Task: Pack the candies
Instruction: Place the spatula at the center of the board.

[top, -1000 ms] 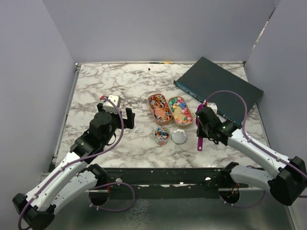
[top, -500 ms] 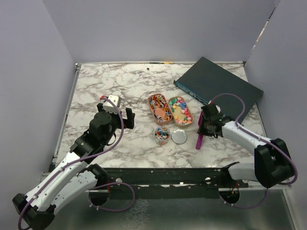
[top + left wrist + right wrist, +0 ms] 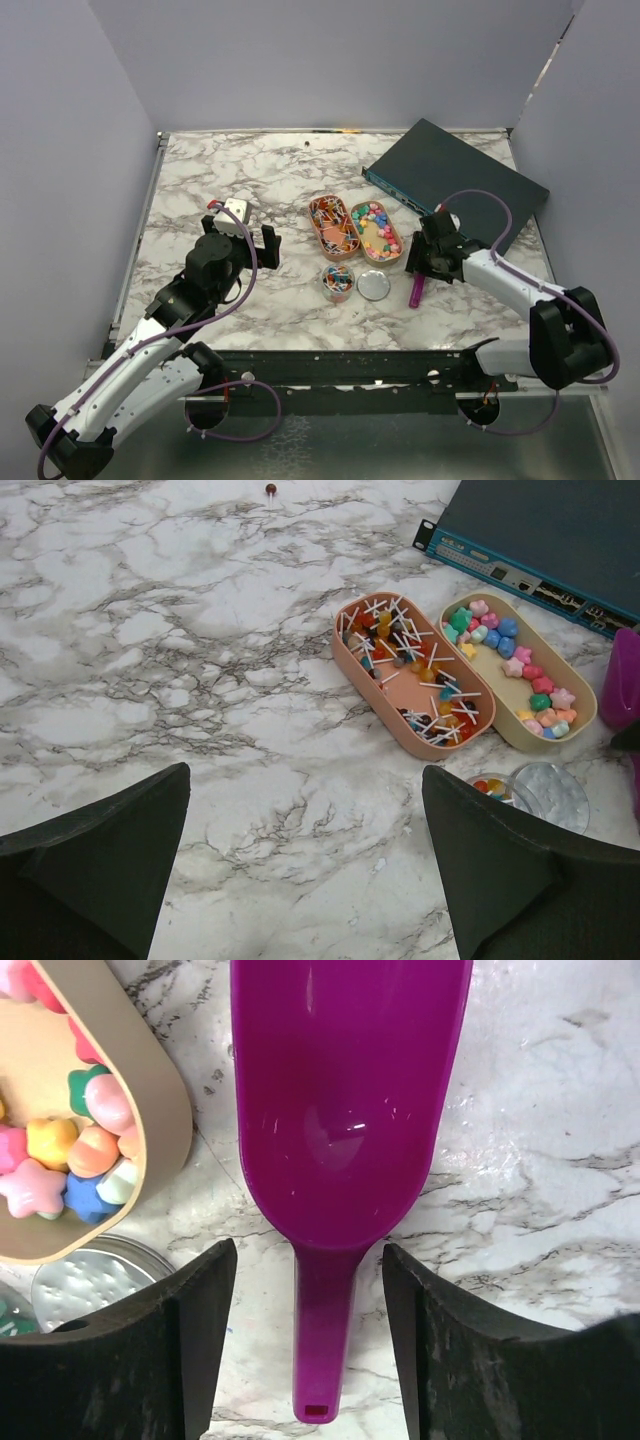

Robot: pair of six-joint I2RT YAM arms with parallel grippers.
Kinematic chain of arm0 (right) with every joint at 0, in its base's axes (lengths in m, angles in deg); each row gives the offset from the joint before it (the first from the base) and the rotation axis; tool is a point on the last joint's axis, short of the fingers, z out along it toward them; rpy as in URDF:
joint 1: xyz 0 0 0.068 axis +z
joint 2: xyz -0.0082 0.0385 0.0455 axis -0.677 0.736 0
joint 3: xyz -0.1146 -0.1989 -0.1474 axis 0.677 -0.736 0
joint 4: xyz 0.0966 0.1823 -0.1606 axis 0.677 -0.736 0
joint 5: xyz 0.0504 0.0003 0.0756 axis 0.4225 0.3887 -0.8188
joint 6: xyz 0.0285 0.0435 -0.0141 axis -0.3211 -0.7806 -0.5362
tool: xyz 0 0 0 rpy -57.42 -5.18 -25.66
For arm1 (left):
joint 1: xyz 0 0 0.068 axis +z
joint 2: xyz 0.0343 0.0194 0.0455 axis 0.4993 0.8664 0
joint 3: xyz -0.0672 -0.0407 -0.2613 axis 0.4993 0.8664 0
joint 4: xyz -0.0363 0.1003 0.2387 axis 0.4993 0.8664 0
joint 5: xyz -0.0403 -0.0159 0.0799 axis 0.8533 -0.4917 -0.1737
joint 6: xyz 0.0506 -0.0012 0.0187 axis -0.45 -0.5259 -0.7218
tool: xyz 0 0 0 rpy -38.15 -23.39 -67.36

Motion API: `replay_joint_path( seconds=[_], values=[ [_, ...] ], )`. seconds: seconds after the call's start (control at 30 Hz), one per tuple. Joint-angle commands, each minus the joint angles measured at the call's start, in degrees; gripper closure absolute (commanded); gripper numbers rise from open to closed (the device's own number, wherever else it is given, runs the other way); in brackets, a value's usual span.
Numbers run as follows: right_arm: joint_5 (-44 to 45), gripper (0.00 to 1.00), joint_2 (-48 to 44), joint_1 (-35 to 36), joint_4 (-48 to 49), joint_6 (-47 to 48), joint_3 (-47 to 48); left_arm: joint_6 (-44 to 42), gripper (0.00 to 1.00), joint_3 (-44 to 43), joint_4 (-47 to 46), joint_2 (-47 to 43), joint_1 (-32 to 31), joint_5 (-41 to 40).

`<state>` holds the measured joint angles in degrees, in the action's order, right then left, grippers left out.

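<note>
1. The left gripper (image 3: 256, 248) stood over the left-centre of the marble surface (image 3: 250, 170), well apart from every object. Its jaws were released and spread wide, with only bare marble between them in the left wrist view.

2. A small clear jar (image 3: 337, 280) stood upright near the middle of the surface. It held a few colourful pieces too small to identify. Its round metal lid (image 3: 374, 285) lay flat just beside it on the right.

3. A purple scoop (image 3: 350, 1090) lay flat to the right of the lid, handle toward the near edge and bowl toward the far edge. The bowl was empty.

4. The right gripper (image 3: 308, 1260) was low over the scoop. Its jaws were released, one on each side of the handle where it met the bowl, with marble visible in both gaps.

5. The candies (image 3: 492, 637) lay in a beige tray (image 3: 165, 1100). The tray's near rounded end sat just beside the left edge of the scoop bowl.

6. A pink tray (image 3: 368, 702) of tiny lollipops (image 3: 400, 645) lay along the beige tray's left side.

7. A dark network switch (image 3: 455, 185) lay at the far right. A small red ball (image 3: 270, 489) lay alone near the far edge.
</note>
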<state>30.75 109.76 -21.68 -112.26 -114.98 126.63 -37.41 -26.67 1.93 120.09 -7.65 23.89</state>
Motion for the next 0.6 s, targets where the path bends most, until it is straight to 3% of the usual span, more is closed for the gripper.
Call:
replay_joint_path(
  seconds=[0.0, 0.23, 0.4, 0.47, 0.57],
  values=[
    [2.85, 0.35, -3.84, -0.23, -2.37, 1.29, 3.09, -0.62, 0.01, 0.11, 0.33, -0.49, 0.16, -1.41],
    [-2.44, 0.28, -10.36, -0.27, -7.20, 5.37, 7.89, -0.52, 0.01, 0.04, 0.35, -0.42, 0.17, -1.32],
    [-4.30, 0.13, -12.42, 1.76, -9.54, 4.79, 9.61, -0.56, 0.01, 0.01, 0.36, -0.44, 0.19, -1.23],
    [-4.33, 0.03, -12.11, 3.69, -10.20, 4.18, 10.07, -0.53, 0.01, -0.02, 0.34, -0.47, 0.16, -1.15],
    [-1.60, 0.00, -10.41, 8.55, -11.27, 2.86, 10.69, -0.52, 0.01, -0.05, 0.34, -0.60, 0.16, -1.10]
  ],
)
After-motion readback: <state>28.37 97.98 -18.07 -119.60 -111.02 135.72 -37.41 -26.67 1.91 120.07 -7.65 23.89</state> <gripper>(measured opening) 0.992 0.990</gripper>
